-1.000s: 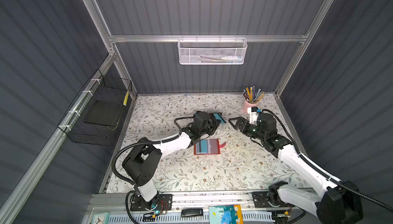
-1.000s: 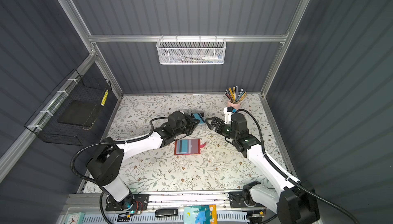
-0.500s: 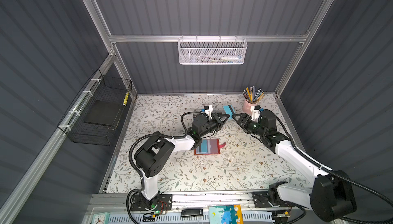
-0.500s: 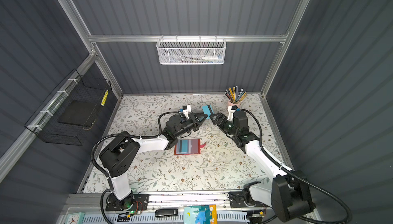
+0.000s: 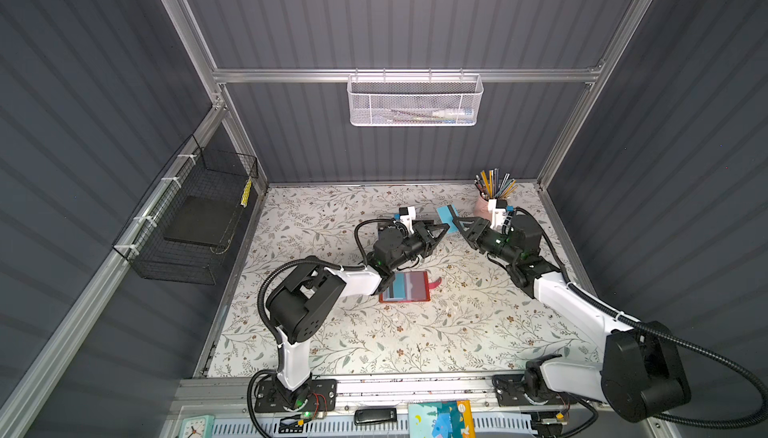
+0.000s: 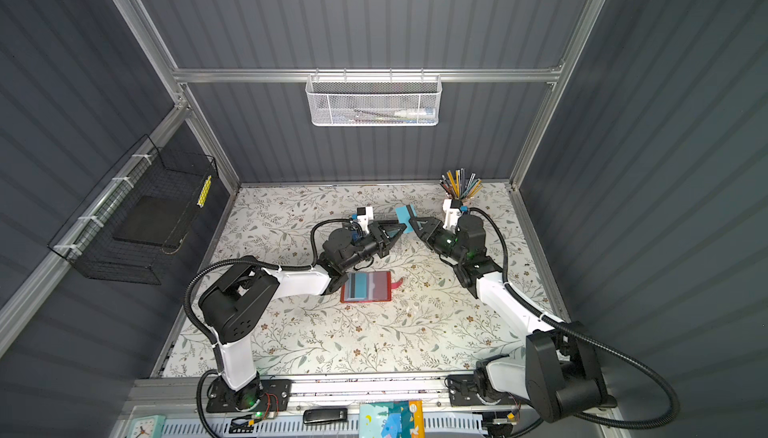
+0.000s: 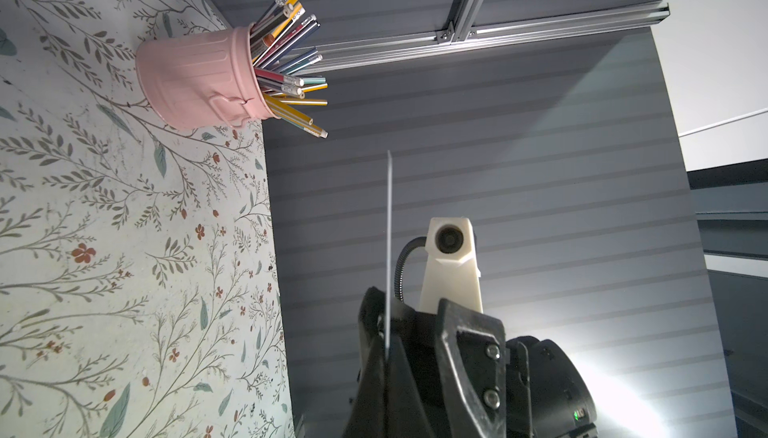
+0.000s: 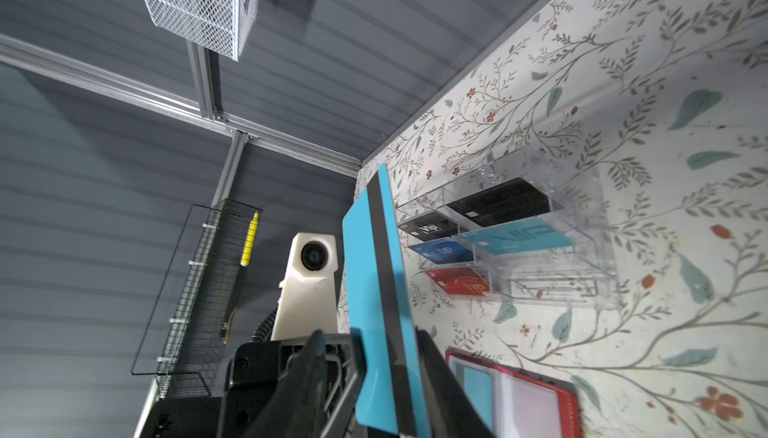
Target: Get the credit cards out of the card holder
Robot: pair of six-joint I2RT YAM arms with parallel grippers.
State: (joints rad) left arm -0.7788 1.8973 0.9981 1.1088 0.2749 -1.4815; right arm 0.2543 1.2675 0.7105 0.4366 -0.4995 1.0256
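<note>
The red card holder lies open on the floral table. One teal credit card sits in its left sleeve. Above and behind it, another teal credit card stands upright in the air. My left gripper is shut on that card's lower edge, and its wrist view shows the card edge-on. My right gripper straddles the same card from the opposite side. It is narrowly open, with one finger against the card and a gap at the other.
A clear tiered rack stands behind the grippers and holds black, blue, red and teal VIP cards. A pink pencil cup stands at the back right corner. A white mesh basket hangs on the back wall. A black wire basket hangs on the left wall.
The left gripper lifted the teal card higher above the table near the rack. The right gripper came in to meet it, and its jaws have narrowed around the card.
</note>
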